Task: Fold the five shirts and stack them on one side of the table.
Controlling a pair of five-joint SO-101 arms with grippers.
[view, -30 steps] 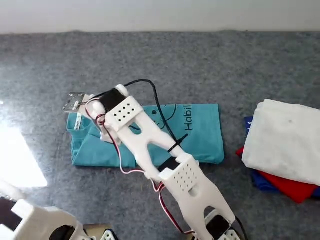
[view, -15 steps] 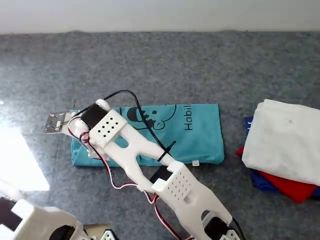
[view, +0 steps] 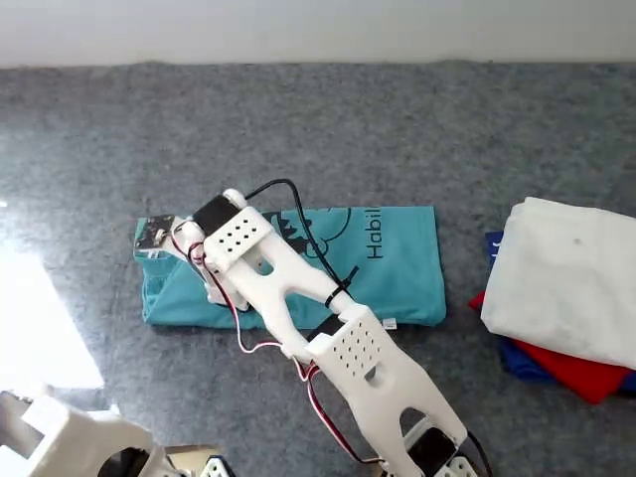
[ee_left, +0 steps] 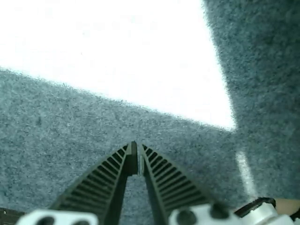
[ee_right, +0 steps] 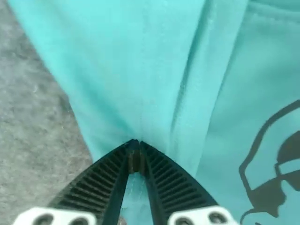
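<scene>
A teal shirt with a dark print lies folded into a long band across the middle of the grey table. My right gripper is at the shirt's left end, its arm stretching in from the bottom right. In the right wrist view the gripper is shut, with teal shirt cloth creasing into its tips. My left gripper is shut on nothing, hanging over bare grey table beside a bright patch of light. The left arm's base sits at the bottom left corner.
A stack of folded shirts sits at the right edge: white on top, red and blue beneath. A bright light patch falls on the table's left side. Grey table runs behind the teal shirt to the wall.
The right gripper swung left past the shirt's left edge half a second ago, then came back right onto the shirt's left end. The shirt's band and the stack have stayed put.
</scene>
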